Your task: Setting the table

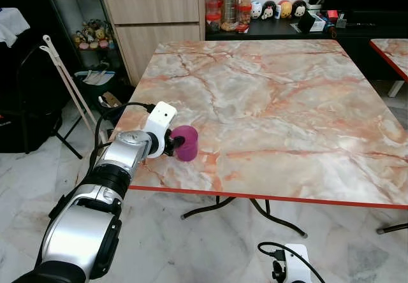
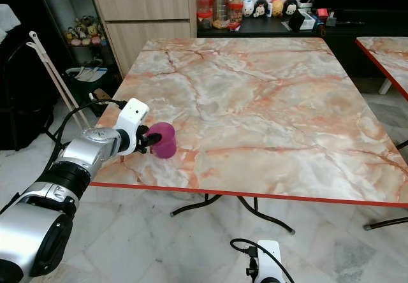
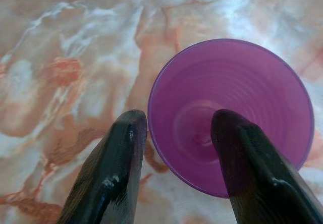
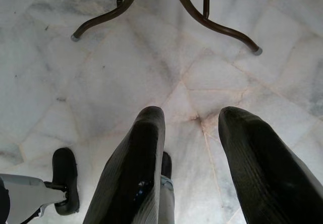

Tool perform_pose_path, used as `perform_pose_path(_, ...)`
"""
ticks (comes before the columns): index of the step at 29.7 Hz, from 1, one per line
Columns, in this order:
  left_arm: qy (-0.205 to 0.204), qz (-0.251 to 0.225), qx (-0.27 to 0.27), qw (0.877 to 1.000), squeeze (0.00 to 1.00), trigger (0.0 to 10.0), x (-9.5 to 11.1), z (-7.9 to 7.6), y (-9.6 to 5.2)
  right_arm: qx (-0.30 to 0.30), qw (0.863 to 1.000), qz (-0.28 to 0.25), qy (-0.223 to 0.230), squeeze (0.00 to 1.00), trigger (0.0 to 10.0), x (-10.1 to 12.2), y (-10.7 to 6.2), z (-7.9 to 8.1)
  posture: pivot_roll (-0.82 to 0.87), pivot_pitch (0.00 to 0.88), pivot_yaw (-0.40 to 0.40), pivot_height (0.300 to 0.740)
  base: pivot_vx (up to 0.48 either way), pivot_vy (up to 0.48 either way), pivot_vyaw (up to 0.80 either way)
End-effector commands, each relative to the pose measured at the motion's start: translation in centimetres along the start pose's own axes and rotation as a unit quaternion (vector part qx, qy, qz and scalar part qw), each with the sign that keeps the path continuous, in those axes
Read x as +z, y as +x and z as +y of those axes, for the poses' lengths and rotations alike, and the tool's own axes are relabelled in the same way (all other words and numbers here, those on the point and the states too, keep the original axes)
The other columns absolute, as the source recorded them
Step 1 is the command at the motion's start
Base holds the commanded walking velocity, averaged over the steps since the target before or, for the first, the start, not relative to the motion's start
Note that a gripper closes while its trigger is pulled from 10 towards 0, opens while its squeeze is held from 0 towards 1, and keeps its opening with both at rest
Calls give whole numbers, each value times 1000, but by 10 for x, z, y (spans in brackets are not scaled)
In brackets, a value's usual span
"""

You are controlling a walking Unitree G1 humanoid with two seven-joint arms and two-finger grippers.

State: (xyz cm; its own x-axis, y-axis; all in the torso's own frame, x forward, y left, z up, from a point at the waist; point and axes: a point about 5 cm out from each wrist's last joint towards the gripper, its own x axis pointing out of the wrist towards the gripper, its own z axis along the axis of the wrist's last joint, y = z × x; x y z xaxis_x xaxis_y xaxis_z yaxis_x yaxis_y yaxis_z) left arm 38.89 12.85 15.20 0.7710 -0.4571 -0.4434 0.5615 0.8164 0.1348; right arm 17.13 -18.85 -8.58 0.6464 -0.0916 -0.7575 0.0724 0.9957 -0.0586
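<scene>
Holding: we have the purple cup upright on the marble table, close to the near red edge, towards our left corner.
Cup: thin ribbed plastic, empty as far as the left wrist view shows down to its base; we judge it light and easily tipped, springy and not brittle, with smooth walls that could slip or buckle under a hard squeeze.
Grip point: we would keep hold at the rim wall, one finger inside and one outside, with gentle pressure only.
Left gripper: reaching in from the table's left edge, it straddles the cup's near wall; one finger sits inside the mouth, the other just outside the rim. The fingers are set apart, and we cannot tell whether they are pinching the wall or merely bracketing it.
Right gripper: hanging idle low over the marble floor near the table's legs, fingers spread, holding nothing.
Beyond: a cabinet and jars behind the table's far edge.
</scene>
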Motion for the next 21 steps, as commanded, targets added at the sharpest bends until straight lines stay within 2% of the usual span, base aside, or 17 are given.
perform_pose_path(1, 17, 4, -5, 1000, 0, 10000, 0, 0, -1, -2, 1000, -2, 8, 0, 10000, 2, 1, 1, -8, 0, 56, 740, 0, 0, 0)
perform_pose_path(2, 19, 3, -7, 1000, 0, 4431, 1, 0, -1, -2, 1000, -2, 7, 0, 10000, 2, 1, 1, -8, 0, 56, 740, 0, 0, 0)
perform_pose_path(3, 19, 3, -7, 1000, 0, 4431, 1, 0, -1, -2, 1000, -2, 7, 0, 10000, 2, 1, 1, -8, 0, 56, 740, 0, 0, 0)
perform_pose_path(4, 20, 1, -7, 1000, 0, 0, 2, 0, -2, -2, 1000, -3, 7, 0, 10000, 2, 1, 2, -9, 0, 57, 740, 0, 0, 0)
perform_pose_path(15, 19, -3, 3, 1000, 0, 0, 2, 3, -3, -2, 1000, -7, 3, 0, 10000, 6, 2, 2, -4, 0, 53, 740, 0, 0, 0)
perform_pose_path(21, 22, -1, -6, 1000, 0, 0, -1, -4, 0, -2, 1000, -7, 4, 0, 10000, 6, 2, 2, -6, 0, 53, 740, 0, 0, 0)
